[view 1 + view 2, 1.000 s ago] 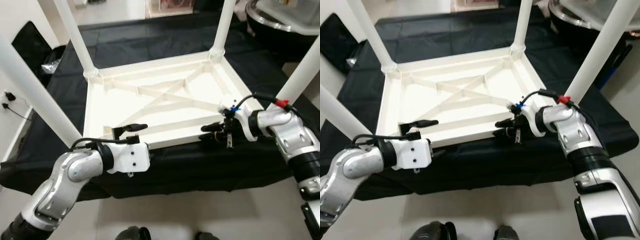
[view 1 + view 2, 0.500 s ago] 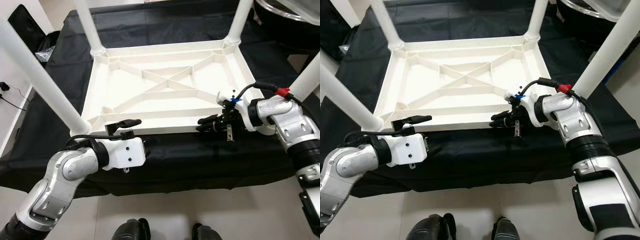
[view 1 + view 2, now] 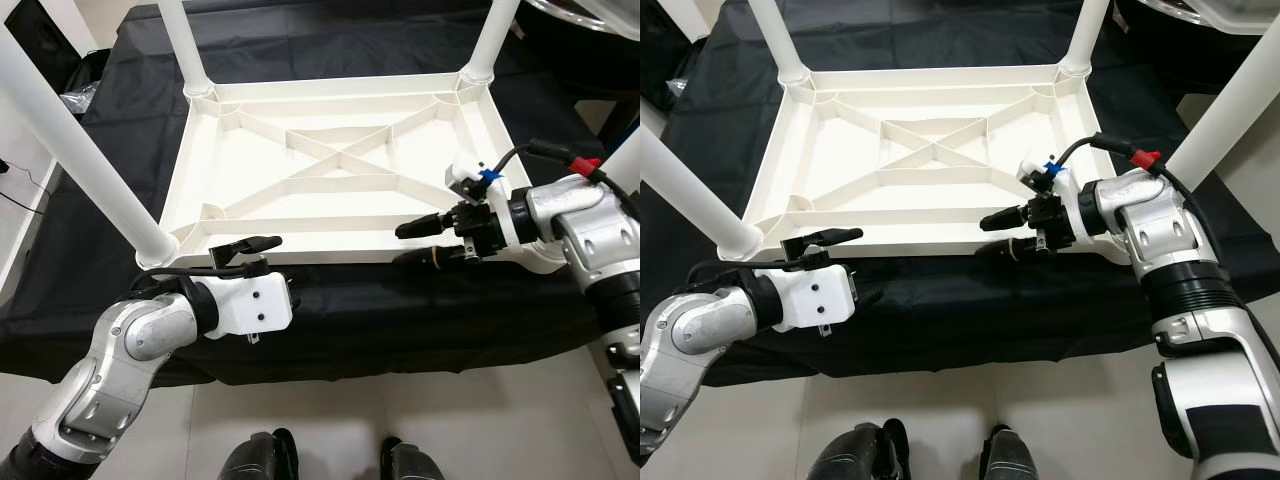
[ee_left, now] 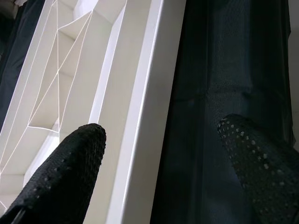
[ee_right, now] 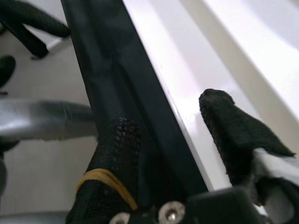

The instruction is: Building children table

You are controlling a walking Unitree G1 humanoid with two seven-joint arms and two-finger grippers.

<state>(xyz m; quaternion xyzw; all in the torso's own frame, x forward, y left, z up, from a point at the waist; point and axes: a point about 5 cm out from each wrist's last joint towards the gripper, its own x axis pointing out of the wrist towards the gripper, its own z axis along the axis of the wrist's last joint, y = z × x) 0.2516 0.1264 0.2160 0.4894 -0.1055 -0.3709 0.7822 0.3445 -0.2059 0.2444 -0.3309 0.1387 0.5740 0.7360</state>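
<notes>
The white children's table (image 3: 330, 252) lies upside down on a black-covered surface, its white legs (image 3: 82, 135) pointing up. My left gripper (image 3: 250, 262) is open at the left part of the near rim, with one finger (image 4: 60, 177) over the white rim (image 4: 140, 116) and the other (image 4: 261, 158) over the black cloth. My right gripper (image 3: 399, 245) is open at the right part of the same rim. One of its fingers (image 5: 233, 126) is above the rim (image 5: 173, 84) and the other (image 5: 117, 144) is below it.
Black cloth (image 3: 400, 320) covers the surface and hangs over its front edge. Pale floor and my feet (image 3: 260, 460) lie below. A wall with a cable (image 3: 20, 190) is at the left. The near right leg (image 3: 625, 150) rises beside my right arm.
The camera has tilted and shifted, so the whole table sits higher in view. My right wrist has rolled and its fingers stand slightly wider about the rim. The left gripper holds its place.
</notes>
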